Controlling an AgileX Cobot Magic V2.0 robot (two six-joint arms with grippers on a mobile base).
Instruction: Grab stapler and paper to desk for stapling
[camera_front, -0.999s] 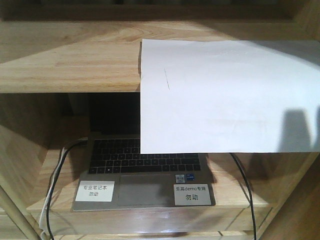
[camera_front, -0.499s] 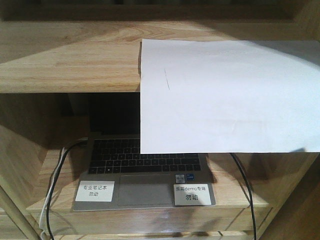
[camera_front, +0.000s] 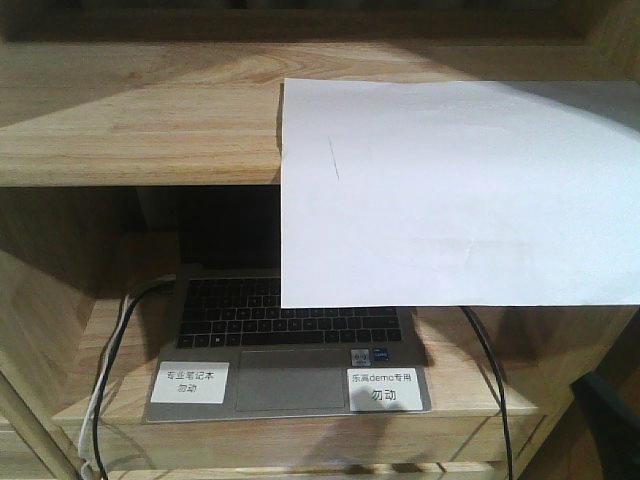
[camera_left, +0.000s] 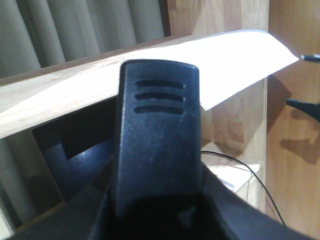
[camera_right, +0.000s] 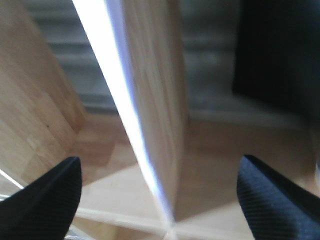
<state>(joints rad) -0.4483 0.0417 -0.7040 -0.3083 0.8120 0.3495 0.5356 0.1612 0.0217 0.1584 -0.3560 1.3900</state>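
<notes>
Paper overhangs the wooden shelf above a laptop. The right gripper has its jaws wide, the paper's edge showing between them. Whether the left gripper jaws are parted, I cannot tell.

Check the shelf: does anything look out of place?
Yes: the paper lies on the upper shelf board with much of it jutting unsupported past the front edge, hiding part of the laptop below.
</notes>
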